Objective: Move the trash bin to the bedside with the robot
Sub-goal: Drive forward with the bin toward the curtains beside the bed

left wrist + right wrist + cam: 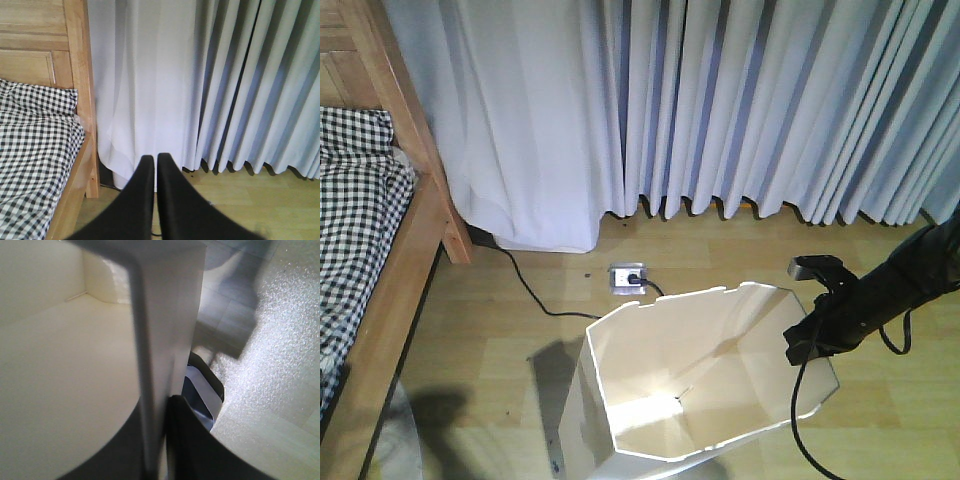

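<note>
The white trash bin (620,400) with faceted walls and a cream inside is held up off the wood floor at the bottom centre of the front view. My right gripper (810,335) is shut on its right rim; the right wrist view shows the bin wall (165,315) pinched between the black fingers (200,450). The wooden bed frame (415,215) with black-and-white checked bedding (350,230) is at the left, a gap of floor away from the bin. My left gripper (155,165) is shut and empty, pointing at the curtain beside the bed (80,75).
Pale curtains (720,100) hang along the back wall. A floor power socket (627,278) with a black cable (535,295) lies between the curtains and the bin. The shadowed wood floor (270,340) shows by the bin in the right wrist view.
</note>
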Motion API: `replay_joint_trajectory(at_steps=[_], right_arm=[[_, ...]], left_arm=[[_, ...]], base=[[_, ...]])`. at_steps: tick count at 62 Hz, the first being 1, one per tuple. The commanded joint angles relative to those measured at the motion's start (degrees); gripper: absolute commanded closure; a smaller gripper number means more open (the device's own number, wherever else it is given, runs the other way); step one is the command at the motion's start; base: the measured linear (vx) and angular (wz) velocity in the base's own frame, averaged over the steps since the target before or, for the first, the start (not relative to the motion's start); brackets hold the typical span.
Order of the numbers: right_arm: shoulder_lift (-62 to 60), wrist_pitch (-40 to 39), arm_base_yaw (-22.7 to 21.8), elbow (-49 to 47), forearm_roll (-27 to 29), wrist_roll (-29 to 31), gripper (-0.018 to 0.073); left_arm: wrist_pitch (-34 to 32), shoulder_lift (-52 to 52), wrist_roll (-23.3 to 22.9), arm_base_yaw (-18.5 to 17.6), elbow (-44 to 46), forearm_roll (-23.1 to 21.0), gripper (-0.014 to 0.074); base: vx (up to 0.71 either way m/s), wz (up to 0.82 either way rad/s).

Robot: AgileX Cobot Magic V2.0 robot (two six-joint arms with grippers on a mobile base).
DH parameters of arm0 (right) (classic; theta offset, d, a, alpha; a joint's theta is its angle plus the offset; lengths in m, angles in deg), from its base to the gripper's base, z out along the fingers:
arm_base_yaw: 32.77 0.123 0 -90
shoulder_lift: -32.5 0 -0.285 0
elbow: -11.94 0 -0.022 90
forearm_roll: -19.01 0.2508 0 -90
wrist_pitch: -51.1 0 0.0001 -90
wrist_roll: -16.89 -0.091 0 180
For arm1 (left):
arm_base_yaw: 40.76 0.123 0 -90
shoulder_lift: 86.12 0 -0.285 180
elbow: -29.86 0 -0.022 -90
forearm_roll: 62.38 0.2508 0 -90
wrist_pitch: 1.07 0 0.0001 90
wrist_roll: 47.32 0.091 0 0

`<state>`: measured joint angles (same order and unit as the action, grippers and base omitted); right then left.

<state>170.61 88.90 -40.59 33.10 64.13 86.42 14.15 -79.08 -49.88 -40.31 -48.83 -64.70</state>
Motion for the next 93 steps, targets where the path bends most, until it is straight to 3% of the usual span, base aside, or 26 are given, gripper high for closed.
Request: replay_joint_trajectory(at_steps=[1, 93], right_arm=[[-4.22, 10.16, -0.12, -0.73, 4.3, 0.4, 0.0564], [-4.22, 10.16, -0.12, -0.73, 4.3, 0.4, 0.0564]], left_arm=[[-3.95, -0.78, -0.35, 0.02, -0.67, -0.24, 0.0602], [-3.95, -0.78, -0.35, 0.02, -0.67, -0.24, 0.0602]], base=[[0.15, 0.02], [0.08, 0.01]])
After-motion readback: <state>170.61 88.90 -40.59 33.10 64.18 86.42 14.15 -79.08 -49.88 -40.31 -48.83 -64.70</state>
